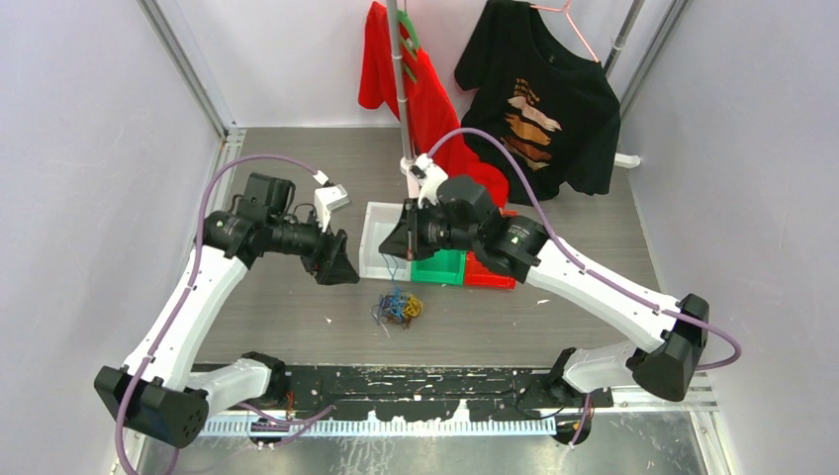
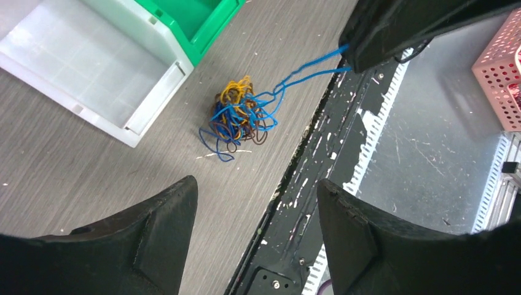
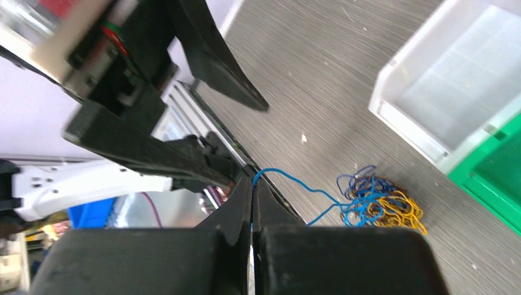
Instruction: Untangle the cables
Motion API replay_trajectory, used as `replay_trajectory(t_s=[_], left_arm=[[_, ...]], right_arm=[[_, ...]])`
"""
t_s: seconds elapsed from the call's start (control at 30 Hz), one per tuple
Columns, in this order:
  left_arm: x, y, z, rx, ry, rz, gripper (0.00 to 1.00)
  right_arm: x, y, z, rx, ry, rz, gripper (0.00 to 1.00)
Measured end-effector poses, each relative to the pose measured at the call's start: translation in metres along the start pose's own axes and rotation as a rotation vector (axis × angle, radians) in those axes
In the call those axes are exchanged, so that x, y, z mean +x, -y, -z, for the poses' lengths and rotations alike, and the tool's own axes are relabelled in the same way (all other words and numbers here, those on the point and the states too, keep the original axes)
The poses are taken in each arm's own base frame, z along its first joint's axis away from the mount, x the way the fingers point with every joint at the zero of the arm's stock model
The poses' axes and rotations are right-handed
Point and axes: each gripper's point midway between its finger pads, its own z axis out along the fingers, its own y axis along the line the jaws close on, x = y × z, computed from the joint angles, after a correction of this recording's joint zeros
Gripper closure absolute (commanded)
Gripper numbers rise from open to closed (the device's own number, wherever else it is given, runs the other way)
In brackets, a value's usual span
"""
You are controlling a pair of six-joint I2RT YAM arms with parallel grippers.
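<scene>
Plainly, the untangling has hardly begun. Nearest the arm bases, on the table (image 1: 297,317) just on the near side of the white bin (image 1: 371,247), lies the tangle of cables (image 1: 398,307): blue, yellow and dark brown loops knotted into one small heap, close to the bin's front wall but not touching it.

One blue cable (image 3: 295,184) rises out of that heap toward the bin. The right gripper (image 3: 252,190) hangs above the bin's near edge with its fingers pressed together on a bend of this strand. Two lengths of the strand still run down to the heap, so I judge it only partly drawn out. No cable lies apart from the rest.

Just left of the bin hangs the left gripper (image 1: 336,262), its fingers spread wide with nothing between them, looking down on the heap.

Right of the white bin stand a green bin (image 1: 440,267) and a red bin (image 1: 490,275). Beyond it, at the back, hang a red shirt (image 1: 430,99) and a black shirt (image 1: 544,109).

What is left is nearly everything: freeing this blue strand, then every other loop.
</scene>
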Motion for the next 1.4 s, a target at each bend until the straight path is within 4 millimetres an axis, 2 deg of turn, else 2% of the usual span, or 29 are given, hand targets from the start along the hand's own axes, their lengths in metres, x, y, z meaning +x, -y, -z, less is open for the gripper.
replay_trajectory(t_s=[0.13, 0.3, 0.5, 0.6, 0.83, 0.97, 1.03, 1.1, 1.23, 1.4], left_arm=[[-0.003, 0.004, -0.007, 0.028, 0.062, 0.021, 0.28], [-0.02, 0.006, -0.014, 0.073, 0.129, 0.071, 0.31], [-0.038, 0.009, -0.014, 0.098, 0.192, 0.099, 0.5], [-0.039, 0.009, -0.013, 0.095, 0.196, 0.094, 0.55], [-0.025, 0.02, -0.002, 0.09, 0.171, 0.025, 0.54], [-0.017, 0.031, 0.007, 0.091, 0.16, -0.019, 0.68], [-0.015, 0.035, 0.01, 0.096, 0.159, -0.026, 0.82], [-0.014, 0.038, 0.011, 0.101, 0.156, -0.03, 0.87], [-0.018, 0.039, 0.015, 0.09, 0.158, -0.04, 0.82], [-0.025, 0.025, 0.021, -0.017, 0.178, -0.051, 0.56]], right_arm=[[-0.018, -0.013, -0.003, -0.098, 0.032, -0.059, 0.99], [-0.032, -0.029, -0.011, -0.195, 0.04, -0.119, 0.99], [-0.044, -0.051, -0.019, -0.3, 0.042, -0.169, 0.99], [-0.047, -0.057, -0.019, -0.329, 0.042, -0.188, 0.99], [-0.049, -0.058, -0.017, -0.341, 0.043, -0.198, 0.99], [-0.048, -0.057, -0.017, -0.336, 0.04, -0.201, 0.99], [-0.048, -0.056, -0.018, -0.335, 0.039, -0.202, 0.99], [-0.047, -0.056, -0.018, -0.333, 0.038, -0.203, 0.99], [-0.046, -0.053, -0.017, -0.327, 0.035, -0.206, 0.99], [-0.044, -0.051, -0.013, -0.331, 0.025, -0.208, 0.99]])
